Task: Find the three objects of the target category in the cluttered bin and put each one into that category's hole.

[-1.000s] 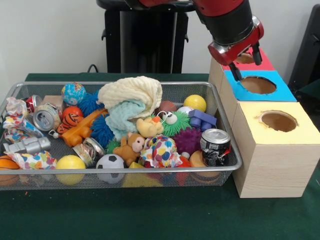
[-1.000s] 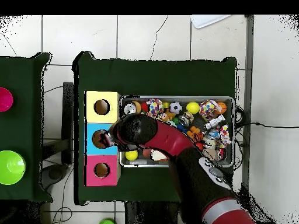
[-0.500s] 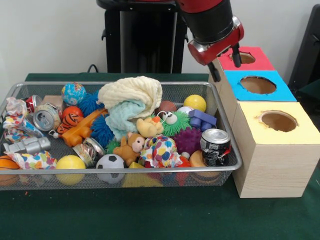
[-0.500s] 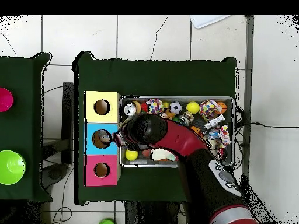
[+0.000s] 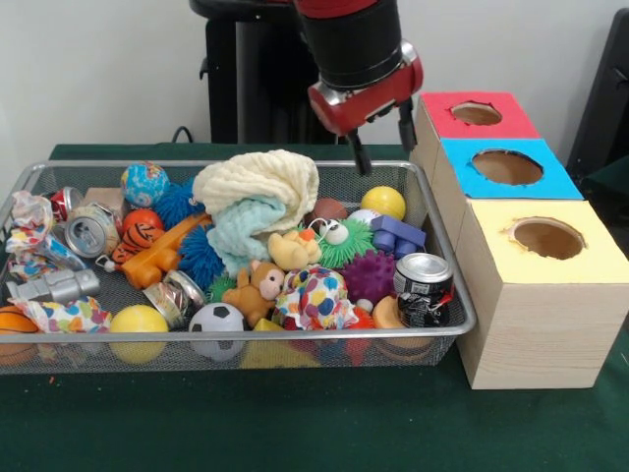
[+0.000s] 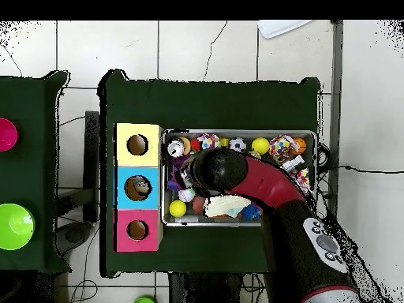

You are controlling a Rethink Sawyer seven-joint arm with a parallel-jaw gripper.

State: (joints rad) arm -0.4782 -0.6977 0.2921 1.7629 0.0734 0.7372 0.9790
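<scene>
My gripper (image 5: 381, 144) hangs open and empty over the far right part of the wire bin (image 5: 246, 165), just above a yellow ball (image 5: 383, 202). In the bin lie more balls, among them a soccer ball (image 5: 216, 318) and a globe ball (image 5: 145, 183). It also holds drink cans (image 5: 423, 285), a plush bear (image 5: 257, 290), a plush duck (image 5: 295, 248), spiky balls (image 5: 369, 275) and bunched cloths (image 5: 260, 182). Right of the bin stand the red (image 5: 477, 113), blue (image 5: 506, 167) and yellow (image 5: 547, 238) hole boxes. From overhead a small greyish item (image 6: 140, 186) shows inside the blue box's hole, and my arm (image 6: 217, 170) hides the gripper.
The boxes stand tight against the bin's right end. Paper wads (image 5: 64, 315) and a crushed can (image 5: 59, 287) fill the bin's left end. Overhead, a green cup (image 6: 16, 226) and a pink cup (image 6: 6, 134) sit on a separate table to the left.
My gripper has swung from above the blue box's hole back over the bin. As it cleared the hole, a small item showed inside.
</scene>
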